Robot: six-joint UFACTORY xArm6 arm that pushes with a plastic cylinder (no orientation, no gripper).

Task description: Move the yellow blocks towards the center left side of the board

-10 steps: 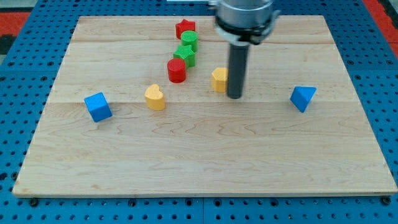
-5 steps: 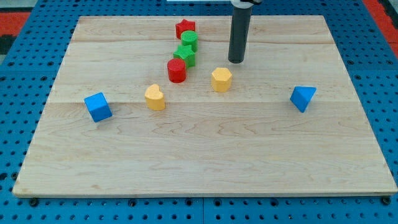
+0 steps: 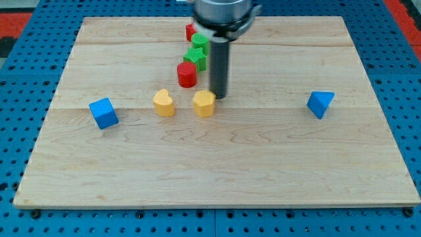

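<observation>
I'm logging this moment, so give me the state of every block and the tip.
my tip: down, touching yellow hexagon's upper right
yellow hexagon: flat, right of yellow heart
yellow heart: flat, free
red cylinder: upright
green blocks: in line
blue cube: free
blue wedge: free

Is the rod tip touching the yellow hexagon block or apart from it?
Touching, or very nearly: my tip sits at the upper right edge of the yellow hexagon block with no visible gap. The yellow heart block lies apart, to the view's left.
</observation>
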